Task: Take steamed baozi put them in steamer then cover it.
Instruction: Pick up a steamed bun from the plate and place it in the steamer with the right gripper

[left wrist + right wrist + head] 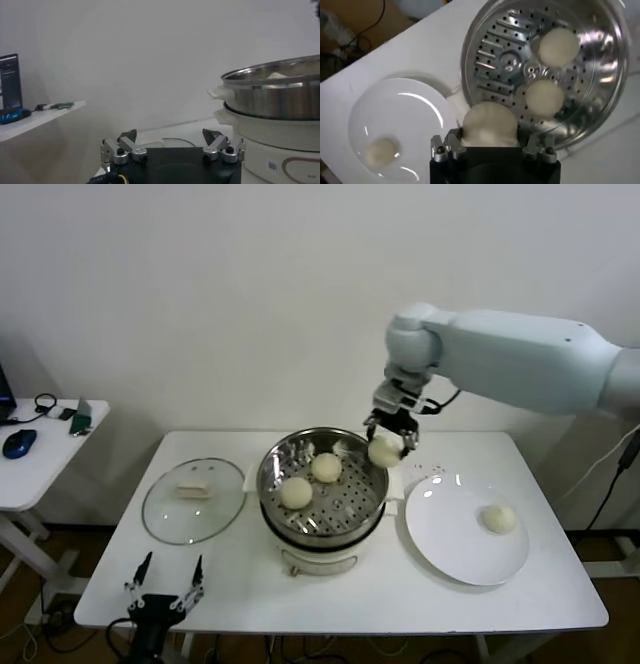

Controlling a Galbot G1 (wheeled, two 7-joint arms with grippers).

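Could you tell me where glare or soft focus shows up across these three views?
Head view: bright glints on the white plate and the glass cover, otherwise even light. Left wrist view: the steamer looks soft, and a bright band runs along its rim. Right wrist view: strong reflections on the perforated tray, and the baozi in the right claw is blurred.

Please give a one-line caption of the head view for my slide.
Right claw carries a baozi above the steamer rim; two inside, one on the plate.
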